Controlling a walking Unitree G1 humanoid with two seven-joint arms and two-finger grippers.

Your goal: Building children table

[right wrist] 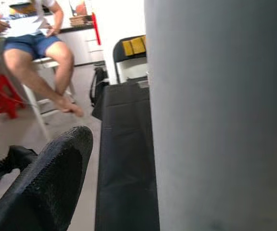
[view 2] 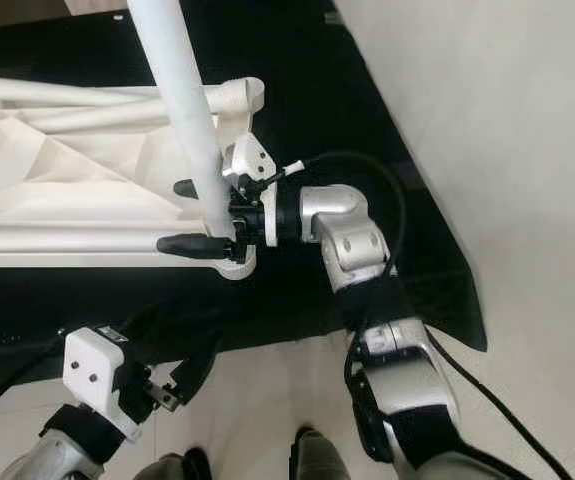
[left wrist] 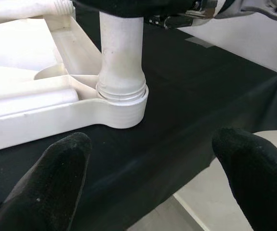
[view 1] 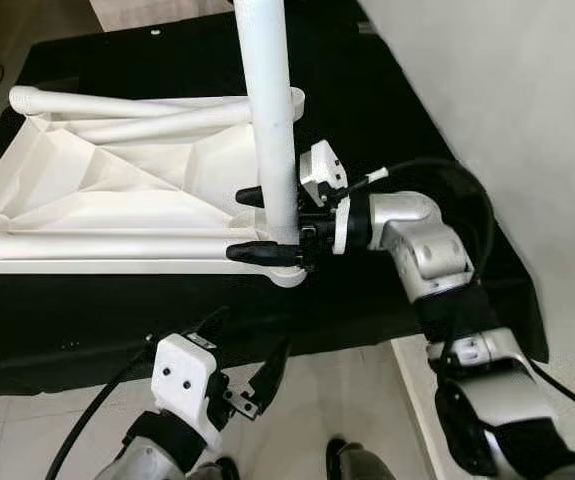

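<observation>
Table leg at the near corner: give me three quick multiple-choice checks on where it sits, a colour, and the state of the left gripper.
1. Where is the upright table leg seated?
A. In the near right corner socket of the upturned tabletop
B. Flat on the black cloth
C. In the far left corner socket

2. What colour is the cloth under the tabletop?
A. Red
B. Black
C. White

3. How is the left gripper?
A. Shut on the leg
B. Shut on a screwdriver
C. Open, holding nothing

Answers:
1 A, since the left wrist view shows the leg's threaded end in that corner socket, with the right gripper open around it.
2 B, since black cloth shows all round the white tabletop.
3 C, since its fingers stand apart below the cloth's near edge.
</observation>
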